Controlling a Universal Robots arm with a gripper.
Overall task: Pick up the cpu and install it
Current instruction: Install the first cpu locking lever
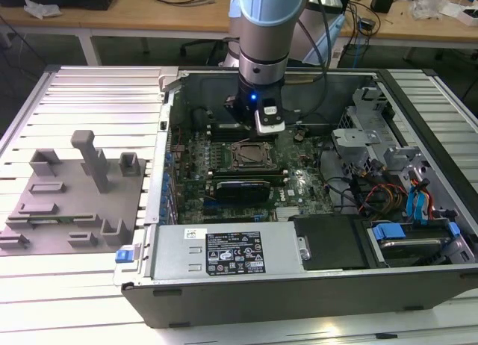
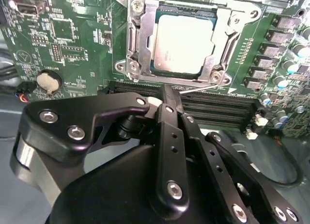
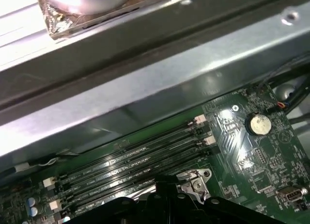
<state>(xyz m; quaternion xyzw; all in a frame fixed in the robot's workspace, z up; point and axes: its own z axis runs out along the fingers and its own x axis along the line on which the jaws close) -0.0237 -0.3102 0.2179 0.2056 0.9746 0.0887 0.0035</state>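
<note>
The cpu [image 2: 183, 43], a flat square chip with a silver-white top, lies inside the metal socket frame [image 2: 138, 49] on the green motherboard [image 2: 72, 44]. My gripper [image 2: 169, 99] hangs just beside the socket, over the memory slots [image 2: 218, 105], with its black fingers [image 2: 167, 136] drawn together and nothing between them. In the exterior view the gripper [image 1: 259, 130] sits low inside the open computer case, right behind the socket frame [image 1: 250, 155]. In the first wrist view a corner of the socket frame [image 3: 193, 180] shows beside the gripper's dark body.
The open computer case [image 1: 299, 285] holds a power supply [image 1: 224, 254], drive cages [image 1: 358, 136] and cables [image 1: 373, 192]. A grey fixture plate [image 1: 75, 192] with blocks and posts lies to the exterior view's left. The case wall [image 3: 145, 88] runs close behind the memory slots.
</note>
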